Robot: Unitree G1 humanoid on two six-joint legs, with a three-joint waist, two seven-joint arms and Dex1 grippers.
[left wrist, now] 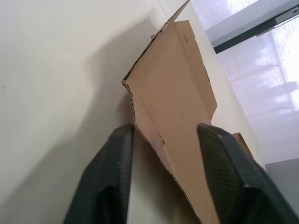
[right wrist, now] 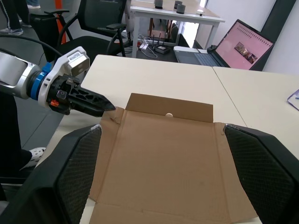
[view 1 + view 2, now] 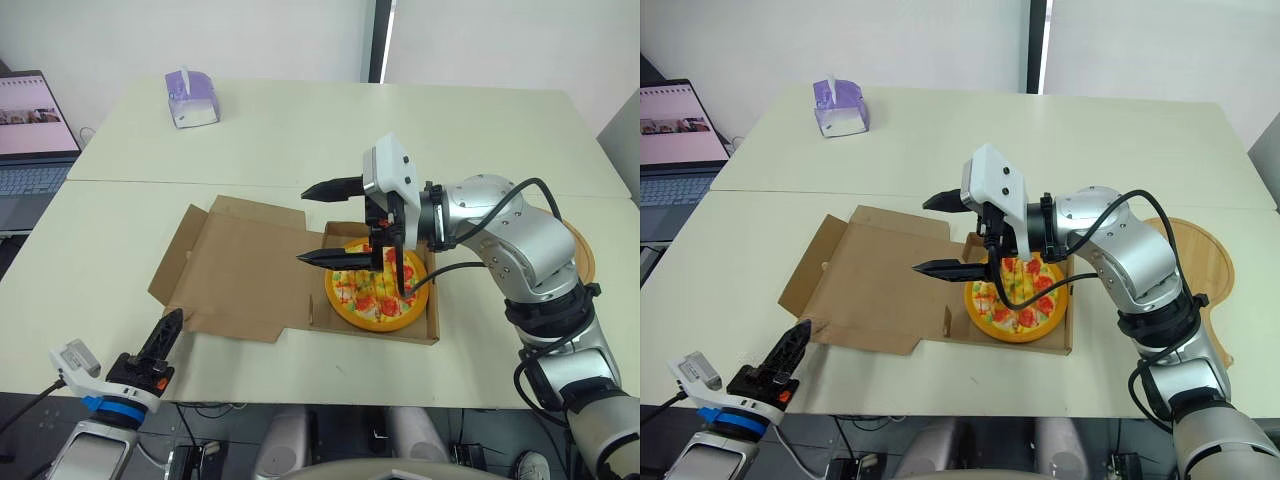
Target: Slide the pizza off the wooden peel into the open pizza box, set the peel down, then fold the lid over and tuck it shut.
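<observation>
The pizza point(image 3: 375, 290), yellow with red toppings, lies in the base of the cardboard pizza box point(image 3: 432, 318). The box lid point(image 3: 240, 265) is spread flat to the left on the table. My right gripper point(image 3: 318, 222) hovers open over the hinge between base and lid, its fingers pointing left, holding nothing. The round wooden peel point(image 3: 1195, 260) rests on the table to the right, partly behind my right arm. My left gripper point(image 3: 168, 330) is at the lid's front left corner; in the left wrist view its open fingers point(image 1: 117, 158) straddle the lid's corner flap point(image 1: 173, 93).
A purple tissue box point(image 3: 190, 97) stands at the far left of the back table. An open laptop point(image 3: 30, 130) sits on a desk at the left edge. The right wrist view shows office chairs point(image 2: 88, 28) beyond the table.
</observation>
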